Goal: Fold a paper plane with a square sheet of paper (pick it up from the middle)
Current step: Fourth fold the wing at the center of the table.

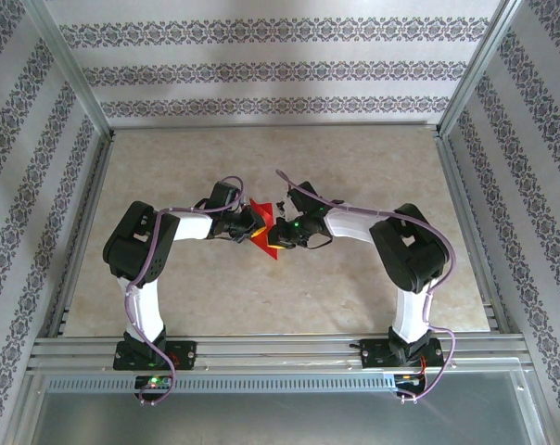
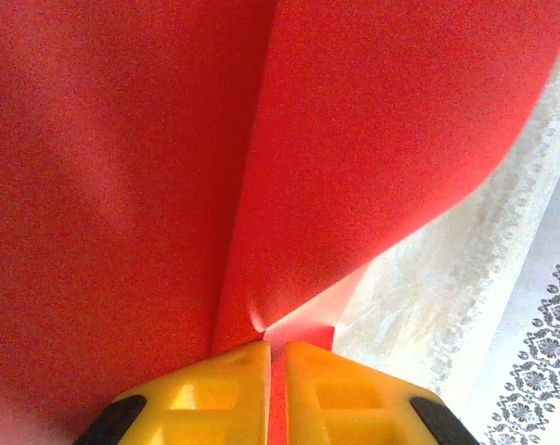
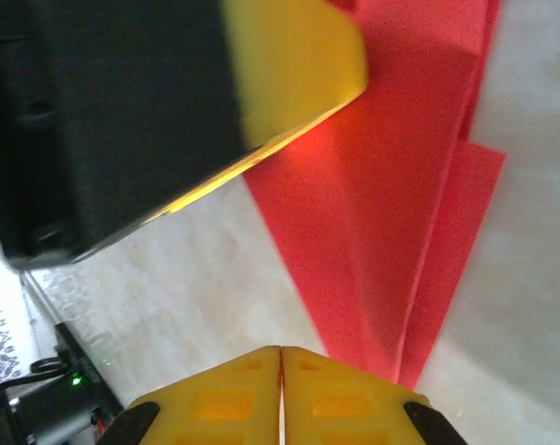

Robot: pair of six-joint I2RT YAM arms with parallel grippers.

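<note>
Seen from above, two robot arms, the left arm (image 1: pixel 146 246) and the right arm (image 1: pixel 405 246), meet at the middle of a pale marbled table (image 1: pixel 354 176), with one piece of red paper (image 1: pixel 262 232) raised between the left gripper (image 1: pixel 248 222) and the right gripper (image 1: pixel 278 232); the paper shows as a small pointed shape, and the dark wrists and cables crowding it make its folds hard to read. From the left wrist, the left gripper (image 2: pixel 275 350) is slightly open at the red paper (image 2: pixel 122 185), a thin strip of red showing between its two yellow fingers (image 2: pixel 215 389). One crease runs from the top edge down to the fingertips (the sheet spills past the frame on the top and left, so its outline cannot be traced), and a sliver of table (image 2: pixel 428 297) shows at right. From the right wrist, the right gripper (image 3: pixel 282 352) has its two yellow fingers pressed tight together. The red paper (image 3: pixel 382 232) hangs just beyond them in at least two overlapping layers, its lower point ending just beside the right-hand finger, over bare table (image 3: pixel 197 287); whether these fingers pinch any of it cannot be told. One yellow finger (image 3: pixel 289 56) of the left gripper, blurred and cut off by the frame on its black body, lies against the paper's upper part.
</note>
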